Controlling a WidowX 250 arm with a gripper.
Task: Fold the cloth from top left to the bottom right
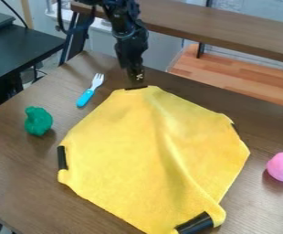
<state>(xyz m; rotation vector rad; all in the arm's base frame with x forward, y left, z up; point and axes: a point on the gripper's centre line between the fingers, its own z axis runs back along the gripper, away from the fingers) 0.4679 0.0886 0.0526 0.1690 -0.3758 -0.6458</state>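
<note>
One arm (129, 41) hangs down; gripper (136, 82) at top of yellow cloth (125, 146).

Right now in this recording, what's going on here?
A robot arm's gripper is down at the top corner of a yellow cloth spread on a table; whether it has hold of the cloth, I can't tell. The cloth is rumpled but not yet folded over. A fork lies nearby.

No readable text, no legible labels, numbers or signs
</note>
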